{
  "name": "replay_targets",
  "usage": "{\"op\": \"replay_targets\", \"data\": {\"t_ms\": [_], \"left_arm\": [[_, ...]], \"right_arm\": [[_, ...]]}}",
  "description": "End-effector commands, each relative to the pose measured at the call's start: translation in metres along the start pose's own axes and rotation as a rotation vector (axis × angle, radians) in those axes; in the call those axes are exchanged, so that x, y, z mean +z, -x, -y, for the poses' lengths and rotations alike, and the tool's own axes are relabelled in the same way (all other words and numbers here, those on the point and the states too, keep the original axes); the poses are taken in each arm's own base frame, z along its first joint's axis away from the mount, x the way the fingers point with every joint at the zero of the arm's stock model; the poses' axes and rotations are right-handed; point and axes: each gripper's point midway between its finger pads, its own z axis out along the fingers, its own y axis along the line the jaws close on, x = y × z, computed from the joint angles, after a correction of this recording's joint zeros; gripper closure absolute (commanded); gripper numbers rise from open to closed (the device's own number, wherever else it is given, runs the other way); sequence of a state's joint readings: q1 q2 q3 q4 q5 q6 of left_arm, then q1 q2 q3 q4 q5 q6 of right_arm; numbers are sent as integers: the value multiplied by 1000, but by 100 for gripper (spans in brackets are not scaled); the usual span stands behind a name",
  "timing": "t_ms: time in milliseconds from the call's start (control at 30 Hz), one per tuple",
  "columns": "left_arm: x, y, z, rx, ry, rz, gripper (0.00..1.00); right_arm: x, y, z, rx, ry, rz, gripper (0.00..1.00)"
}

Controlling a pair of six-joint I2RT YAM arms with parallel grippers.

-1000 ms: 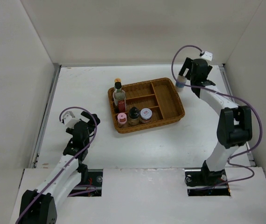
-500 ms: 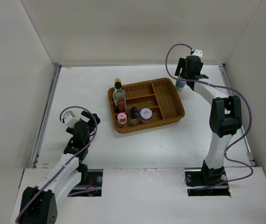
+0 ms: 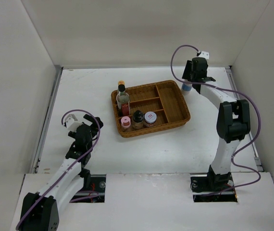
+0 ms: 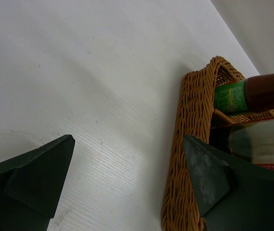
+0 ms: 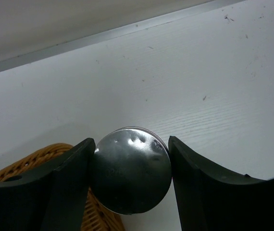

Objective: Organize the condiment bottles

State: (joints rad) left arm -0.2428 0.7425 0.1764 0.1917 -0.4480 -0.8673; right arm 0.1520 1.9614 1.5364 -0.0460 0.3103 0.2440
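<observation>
- Left end effector [image 3: 86,126] is nearest the arm bases, over bare counter [image 3: 142,154] and well left of the wicker tray [image 3: 187,113]. Its jaws stand wide apart with nothing between them.
- From the left wrist, I see the tray's woven corner [image 4: 185,144] just past the right finger [image 4: 209,178].
- Three small items line the tray's near side, left to right: pink-capped bottle [image 3: 126,122], dark black-capped bottle [image 3: 137,118], squat white-lidded jar [image 3: 150,117].
- Upright at the tray's left end is the tall clear black-capped bottle [image 3: 123,99]. The yellow-capped red-green bottle [image 3: 121,83] is right behind it, mostly hidden from above; its green label shows in the left wrist view [image 4: 230,96].
- Right end effector [image 3: 191,83] is farthest out, beyond the tray's far right corner.
- From the right wrist, both fingers [image 5: 65,183] press the sides of the silver-lidded jar [image 5: 130,169], so I log it as clamped.
- The jar stands outside the tray, on the counter. I cannot tell whether it touches the rim [image 5: 31,163].
</observation>
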Motion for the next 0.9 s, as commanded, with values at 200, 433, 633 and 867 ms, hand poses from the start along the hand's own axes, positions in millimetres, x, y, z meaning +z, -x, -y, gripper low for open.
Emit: {"op": "replay_targets", "data": {"t_ms": [200,433,633,867], "left_arm": [[1,7,7,-16,-33,29,0],[1,5,9,-13,-35,23,0],[-2,8,10,-17,-45,30,0],[-2,9,9,-18,-42,32,0]], "right_arm": [[-96,105,5,120,34,298,44],[-157,92,-14,117,118,328,43],[-184,38,-46,82,201,267,42],[-188,-29,-68,45,256,160,42]]}}
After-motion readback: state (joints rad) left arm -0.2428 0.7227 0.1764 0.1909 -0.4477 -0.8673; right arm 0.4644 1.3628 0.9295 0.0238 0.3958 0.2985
